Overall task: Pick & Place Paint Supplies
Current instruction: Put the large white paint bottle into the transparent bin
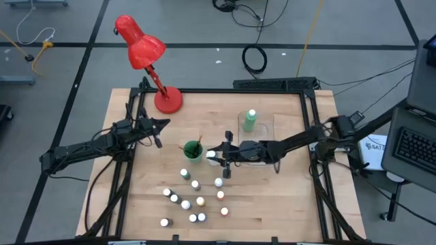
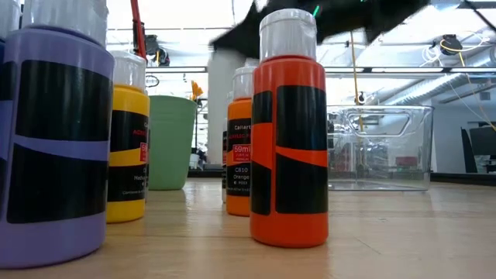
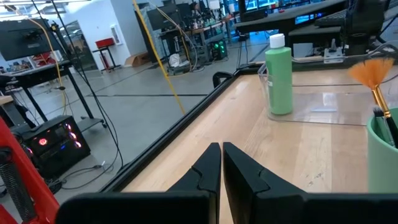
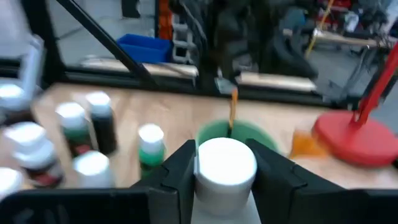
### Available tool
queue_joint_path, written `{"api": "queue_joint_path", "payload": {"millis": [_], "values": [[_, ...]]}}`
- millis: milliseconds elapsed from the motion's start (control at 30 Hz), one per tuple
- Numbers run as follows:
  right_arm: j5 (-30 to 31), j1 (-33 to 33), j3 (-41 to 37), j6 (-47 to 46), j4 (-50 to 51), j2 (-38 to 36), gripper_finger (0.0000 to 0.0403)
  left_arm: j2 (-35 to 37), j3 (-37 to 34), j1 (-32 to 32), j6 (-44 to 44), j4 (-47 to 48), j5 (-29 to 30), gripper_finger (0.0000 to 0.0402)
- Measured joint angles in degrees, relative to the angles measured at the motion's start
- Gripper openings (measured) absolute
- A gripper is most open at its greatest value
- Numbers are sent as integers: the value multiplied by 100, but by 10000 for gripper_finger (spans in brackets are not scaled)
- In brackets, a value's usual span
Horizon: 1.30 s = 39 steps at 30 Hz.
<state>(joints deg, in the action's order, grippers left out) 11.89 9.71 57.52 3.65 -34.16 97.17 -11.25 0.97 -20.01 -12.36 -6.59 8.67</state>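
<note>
Right gripper [image 4: 225, 171] pinches a white-capped paint bottle [image 4: 225, 167] mid-frame beside the green cup [image 1: 193, 152], apparently for lifting toward the clear tray [image 1: 268, 126], while the left gripper [image 3: 221, 163], pressed together, waits left-of-centre.

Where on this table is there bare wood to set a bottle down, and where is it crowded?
Bare wood lies between the red lamp base and the clear tray, and along the table's right edge. It is crowded at the bottle cluster and around the green cup, where the right gripper closes around a white cap.
</note>
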Motion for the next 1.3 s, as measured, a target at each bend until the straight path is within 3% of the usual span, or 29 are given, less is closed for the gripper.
{"api": "queue_joint_path", "payload": {"millis": [167, 333, 500, 633, 867, 1000, 1133, 1300], "values": [[77, 203, 8, 207, 908, -1197, 110, 0, 0, -2, -41, 3, 2, 21], [891, 269, 7, -2, 2670, -2540, 110, 0, 0, -2, -21, 7, 2, 21], [1957, 267, -167, -428, 4057, -3434, 110, 0, 0, -1, 4, 4, 3, 21], [2833, 109, -823, -464, 3919, -3836, 110, 0, 0, -2, 7, -15, 4, 21], [2901, -481, -2193, -722, 2761, -4246, 110, 0, 0, -2, 22, -12, 5, 21], [3325, -795, -2959, -566, 1683, -4246, 110, 0, 0, 0, 18, -9, 39, 21], [3246, -1181, -3515, -407, 575, -4126, 110, 0, 0, -1, -22, -8, 39, 21], [2683, -1560, -3735, -504, 233, -3991, 110, 0, 0, -1, -22, -6, 41, 21]]}}
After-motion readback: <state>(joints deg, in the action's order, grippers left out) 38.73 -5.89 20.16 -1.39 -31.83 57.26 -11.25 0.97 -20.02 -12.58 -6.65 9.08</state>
